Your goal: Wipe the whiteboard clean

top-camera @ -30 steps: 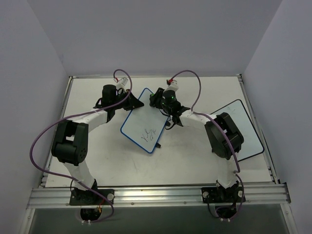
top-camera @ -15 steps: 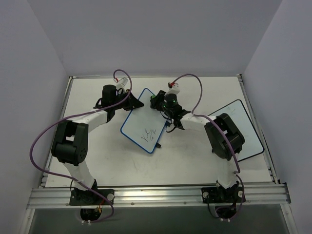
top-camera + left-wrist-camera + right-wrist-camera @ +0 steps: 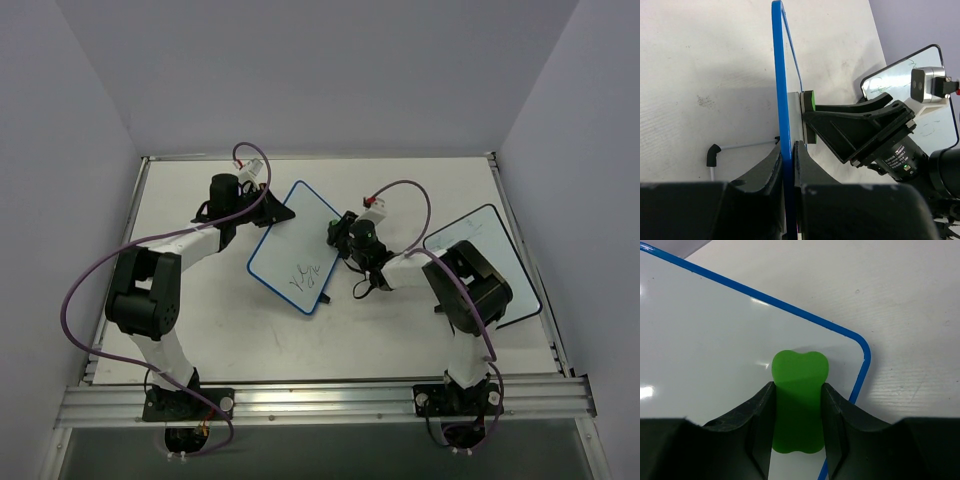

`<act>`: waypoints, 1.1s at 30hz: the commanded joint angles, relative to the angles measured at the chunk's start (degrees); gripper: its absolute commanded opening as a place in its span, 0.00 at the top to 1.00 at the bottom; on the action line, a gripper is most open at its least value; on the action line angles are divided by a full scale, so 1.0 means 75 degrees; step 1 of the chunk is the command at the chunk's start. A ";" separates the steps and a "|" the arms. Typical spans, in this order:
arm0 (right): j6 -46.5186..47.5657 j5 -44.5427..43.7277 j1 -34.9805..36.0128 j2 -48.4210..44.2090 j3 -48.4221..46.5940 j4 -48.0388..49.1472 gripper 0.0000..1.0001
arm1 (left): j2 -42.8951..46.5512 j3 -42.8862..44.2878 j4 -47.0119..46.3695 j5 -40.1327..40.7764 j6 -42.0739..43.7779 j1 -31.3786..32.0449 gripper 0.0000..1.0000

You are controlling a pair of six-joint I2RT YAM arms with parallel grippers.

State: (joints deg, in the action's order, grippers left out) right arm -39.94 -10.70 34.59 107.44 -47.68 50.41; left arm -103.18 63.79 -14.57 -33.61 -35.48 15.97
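The whiteboard [image 3: 300, 245], blue-framed, stands tilted mid-table with dark handwriting [image 3: 303, 272] near its lower corner. My left gripper [image 3: 262, 206] is shut on its upper left edge. In the left wrist view the fingers [image 3: 788, 147] pinch the blue frame [image 3: 780, 85] edge-on. My right gripper [image 3: 338, 235] is shut on a green eraser [image 3: 799, 385], pressed flat on the board's white face [image 3: 705, 340] beside its rounded right corner. The eraser also shows in the left wrist view [image 3: 810, 100], touching the board.
A black-framed white board [image 3: 500, 265] with faint scribbles lies at the right, partly under my right arm, and shows in the left wrist view [image 3: 905, 70]. The whiteboard's black foot [image 3: 713, 154] rests on the table. Grey walls surround the table.
My right gripper has slid the eraser along the board's right side, from near the top corner towards me and to the right. The left gripper and board have stayed put.
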 commanded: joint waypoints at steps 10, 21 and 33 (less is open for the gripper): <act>-0.0229 -0.0448 0.2278 -0.0508 0.0193 -0.0616 1.00 | -0.0200 -0.0279 0.1075 0.0027 0.1052 0.0695 0.98; -0.0393 -0.0940 0.2923 -0.0309 0.0533 -0.0440 1.00 | -0.0130 -0.0279 0.1122 0.0086 0.1052 0.0719 0.98; -0.0756 -0.1011 0.2210 -0.0638 0.2080 0.0134 1.00 | -0.0177 -0.0244 0.1134 0.0086 0.1063 0.0719 0.98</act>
State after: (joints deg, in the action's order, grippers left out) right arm -44.05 -22.17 52.27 100.68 -35.55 60.27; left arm -102.54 63.79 -13.50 -32.38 -34.72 16.40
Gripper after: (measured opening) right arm 0.332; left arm 0.147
